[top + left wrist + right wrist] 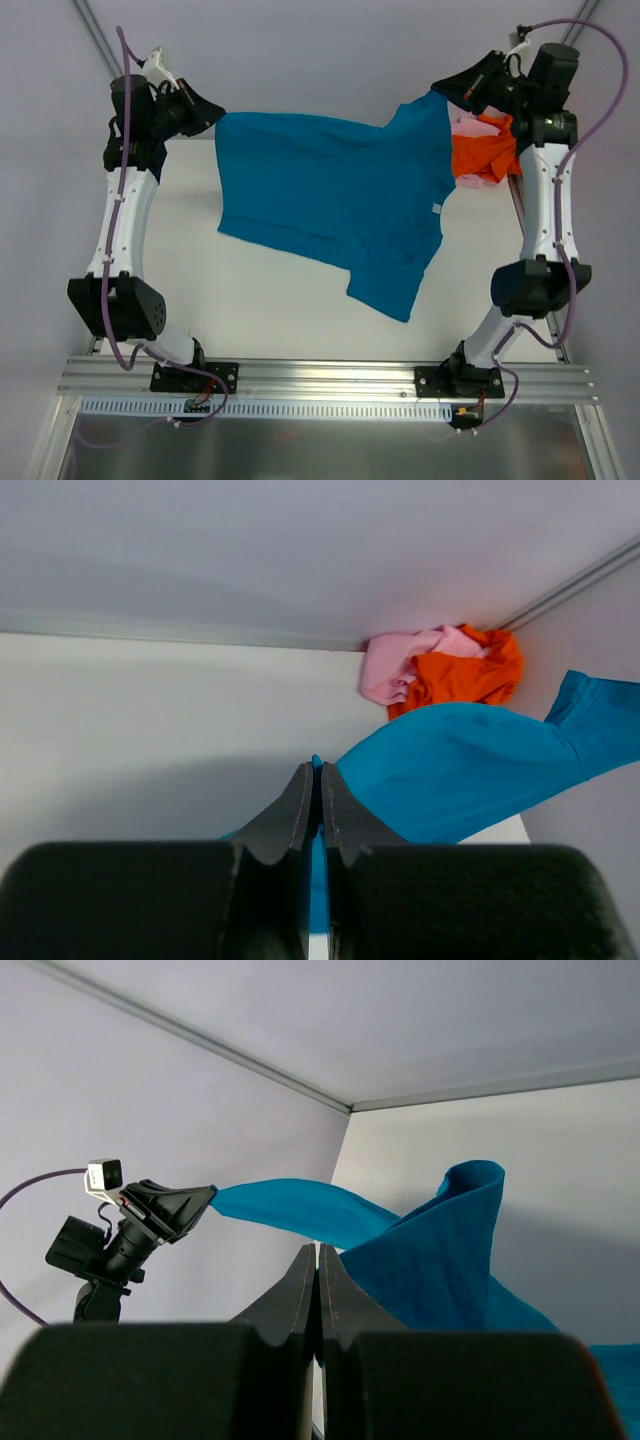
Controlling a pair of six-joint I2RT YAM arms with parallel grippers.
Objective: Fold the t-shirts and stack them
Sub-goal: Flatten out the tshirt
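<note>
Teal t-shirt [340,200] hung stretched above table [260,300]; left gripper [205,112] and right gripper [450,95] each clamped tight on its far edge; orange t-shirt [485,150], pink t-shirt [468,125] crumpled far right. Risk: thin pinch slipping under tension, cloth landing crooked

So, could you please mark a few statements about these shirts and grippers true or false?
1. The left gripper and right gripper both pinch the teal-blue cloth t-shirt, stretched between them. True.
2. The pale pink cloth t-shirt touches the bright orange cloth t-shirt. True.
3. The orange t-shirt lies neatly folded. False: it lies crumpled.
4. The left gripper is open. False: it is shut on the teal-blue t-shirt.
</note>
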